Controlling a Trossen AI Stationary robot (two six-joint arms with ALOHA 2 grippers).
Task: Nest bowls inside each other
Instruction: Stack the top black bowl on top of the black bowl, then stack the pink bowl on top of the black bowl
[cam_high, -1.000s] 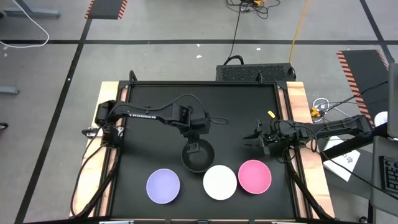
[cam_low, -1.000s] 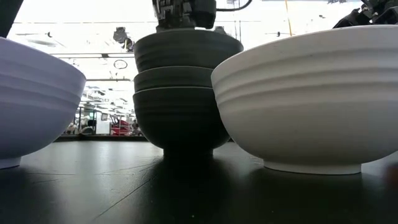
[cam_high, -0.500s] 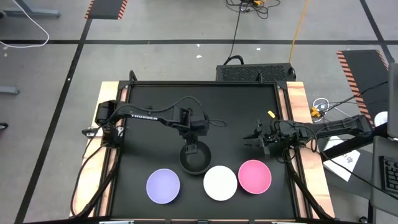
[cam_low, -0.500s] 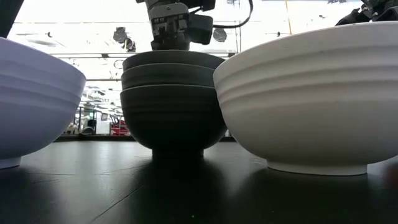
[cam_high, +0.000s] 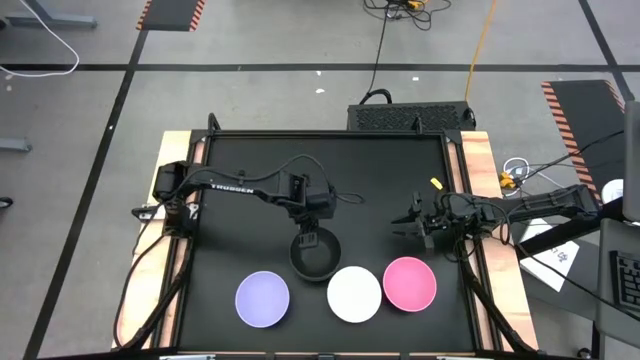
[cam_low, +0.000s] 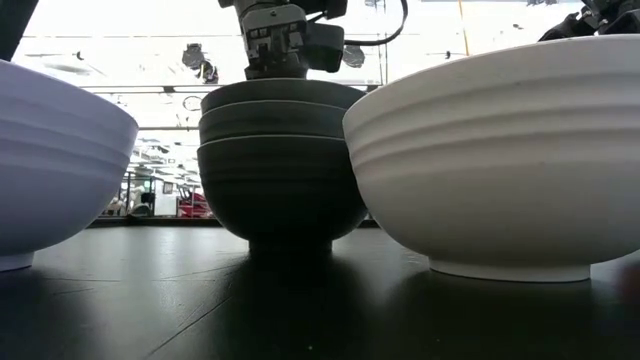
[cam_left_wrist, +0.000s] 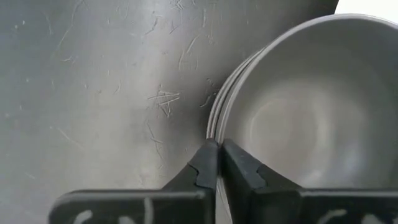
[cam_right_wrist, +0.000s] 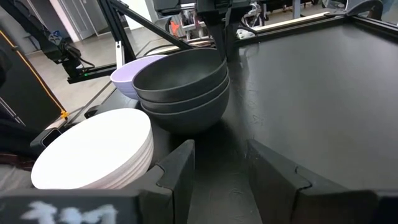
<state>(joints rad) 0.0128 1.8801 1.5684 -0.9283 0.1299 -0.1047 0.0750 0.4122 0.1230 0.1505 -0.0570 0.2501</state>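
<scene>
Roughly halfway, I'd say. The three black bowls (cam_low: 279, 160) are nested into one stack sitting on the worktop (cam_high: 240, 180), just behind the white bowl (cam_high: 354, 293).

The left gripper (cam_high: 310, 238) is over the back rim of that stack, and in its wrist view the two fingers (cam_left_wrist: 205, 169) are pinched together on the top bowl's rim, so it looks like it hasn't let go yet.

What's left: the purple bowl (cam_high: 262, 299), the white one and the pink bowl (cam_high: 409, 282) sit singly in a row along the front edge, none of them nested.

The right gripper (cam_high: 420, 227) waits off to the right side of the worktop with its fingers spread and nothing in them.
</scene>
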